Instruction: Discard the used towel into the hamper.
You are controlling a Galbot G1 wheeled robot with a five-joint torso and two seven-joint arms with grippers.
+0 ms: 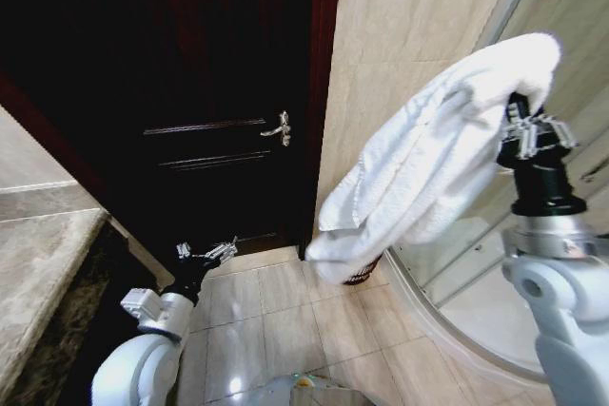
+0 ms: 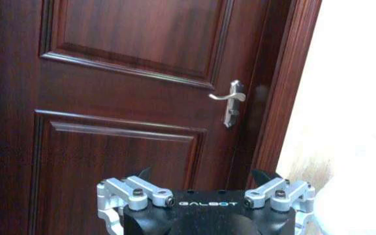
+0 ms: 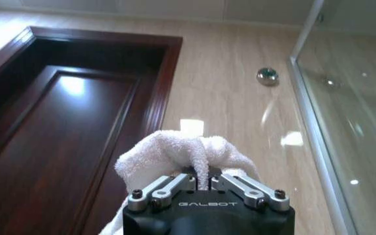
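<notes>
We see the white, thick terry towel (image 1: 433, 154) bunched and draped from the right gripper (image 1: 521, 119), which is raised high on the right with its jaws pinched closed on a fold. Below the hanging tail, on the tiled floor near the wall corner, a sliver of the dark red-brown wire hamper (image 1: 366, 275) peeks out (most of it is hidden behind the cloth).

We judge the main risk to be a blind release: the towel masks the hamper from the head camera, and a wide drape could catch the rim or slump onto the floor.

The right wrist view shows the pinch itself, cloth squeezed between closed jaws. The left wrist view shows the left gripper (image 2: 204, 182) parked low, open and empty, facing the dark wooden door (image 2: 129, 83).
</notes>
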